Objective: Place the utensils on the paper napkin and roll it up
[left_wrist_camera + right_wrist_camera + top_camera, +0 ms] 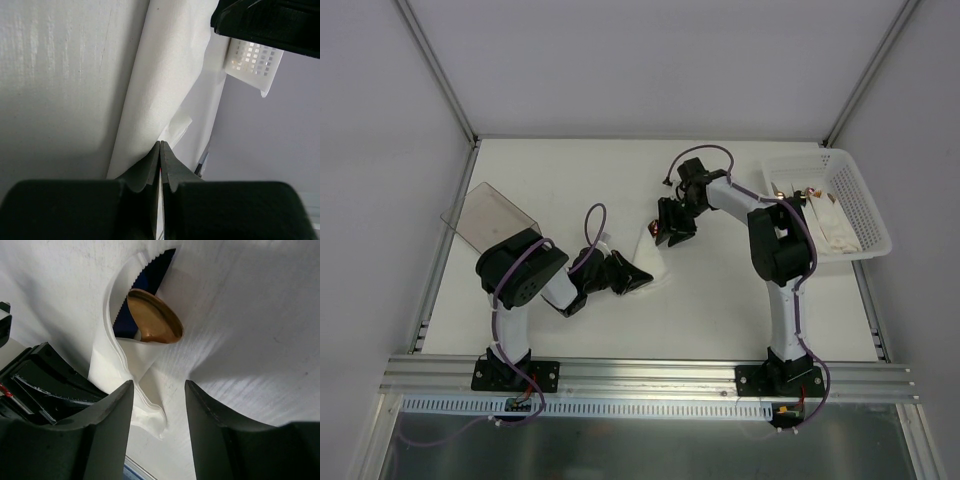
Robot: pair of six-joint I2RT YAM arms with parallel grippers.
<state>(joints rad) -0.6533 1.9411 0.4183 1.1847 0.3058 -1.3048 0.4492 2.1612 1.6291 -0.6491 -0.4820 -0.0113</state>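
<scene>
1. From above, I see the napkin [650, 247] only as a small white patch on the table [720, 300], between the two grippers. Their black heads cover only its edges.
2. The left gripper [160, 146] is closed tight. In its own camera the rolled napkin [160, 85] runs straight into the tips. A thin pale line shows in the seam, so I read it as pinching the end of the paper.
3. The right gripper [160, 386] has its jaws apart. The lower fold of the napkin lies between its two fingers [112, 420], and I cannot tell if either one touches it.
4. The open end of the roll shows the brown bowl of a spoon [155, 315] inside. The rest of the spoon is hidden in the paper.
5. Beside the bowl there is a dark toothed edge [147, 277]. I cannot tell if it is a knife or only shadow at the cut border of the paper. How many pieces are wrapped, I cannot count.
6. A black part at the left border of the right wrist view is cut off. It looks like the other gripper, touching or just beside the napkin.
7. The white basket [868, 215] stands at the far right, with pale bundles [820, 215] in it, too small to make out. A smoky clear container [485, 215] is at the far left, partly behind the left arm.
</scene>
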